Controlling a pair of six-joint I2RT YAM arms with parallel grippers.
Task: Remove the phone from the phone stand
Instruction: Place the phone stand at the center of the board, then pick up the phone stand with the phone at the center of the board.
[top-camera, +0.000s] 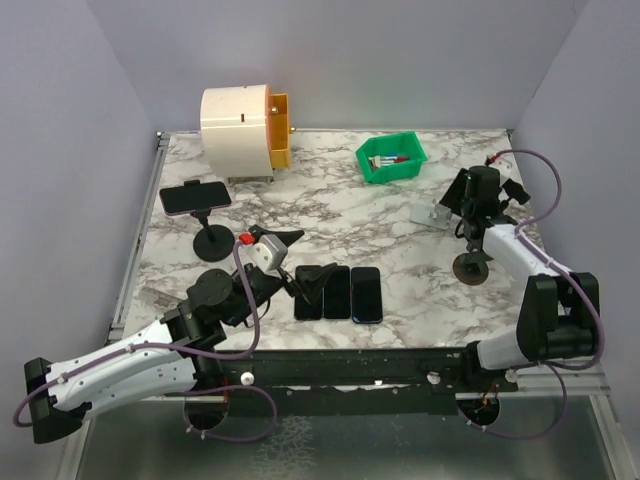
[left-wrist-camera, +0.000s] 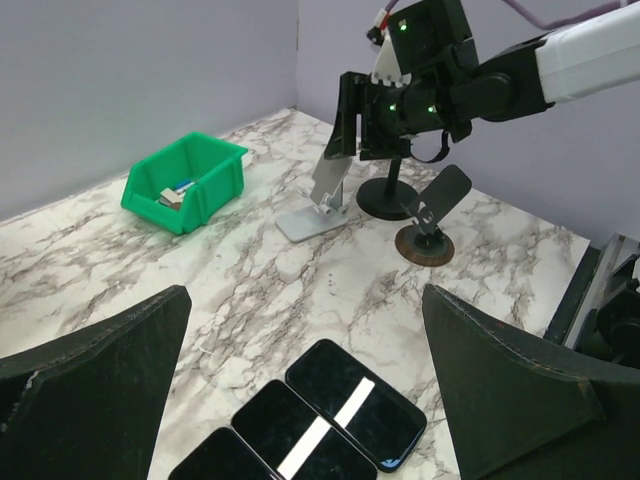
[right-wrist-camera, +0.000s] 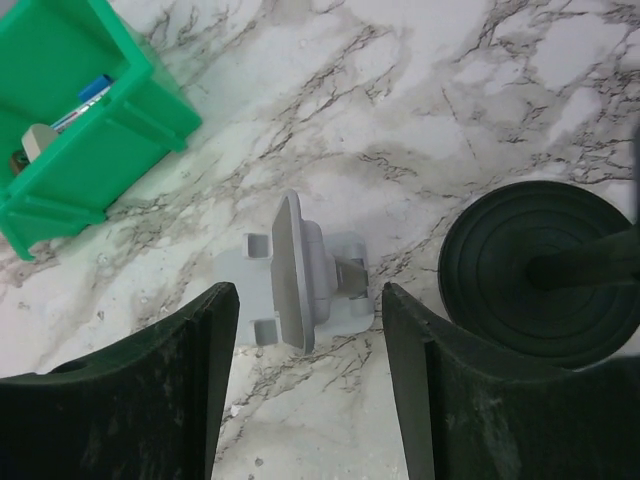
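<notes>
A dark phone (top-camera: 195, 197) sits sideways in a black phone stand (top-camera: 212, 240) at the left of the table; it shows only in the top view. My left gripper (top-camera: 300, 262) is open and empty to the right of that stand, over three phones (top-camera: 338, 292) lying flat side by side. In the left wrist view the flat phones (left-wrist-camera: 345, 405) lie below and between my open fingers (left-wrist-camera: 95, 390). My right gripper (top-camera: 470, 208) is open and empty at the far right, just above an empty grey stand (right-wrist-camera: 300, 275), well away from the phone.
A green bin (top-camera: 391, 158) with small items stands at the back, and a white and orange cylinder (top-camera: 243, 133) at the back left. An empty black stand (top-camera: 470, 266) is near the right arm; a black round base (right-wrist-camera: 545, 275) lies beside the grey stand (top-camera: 433, 213).
</notes>
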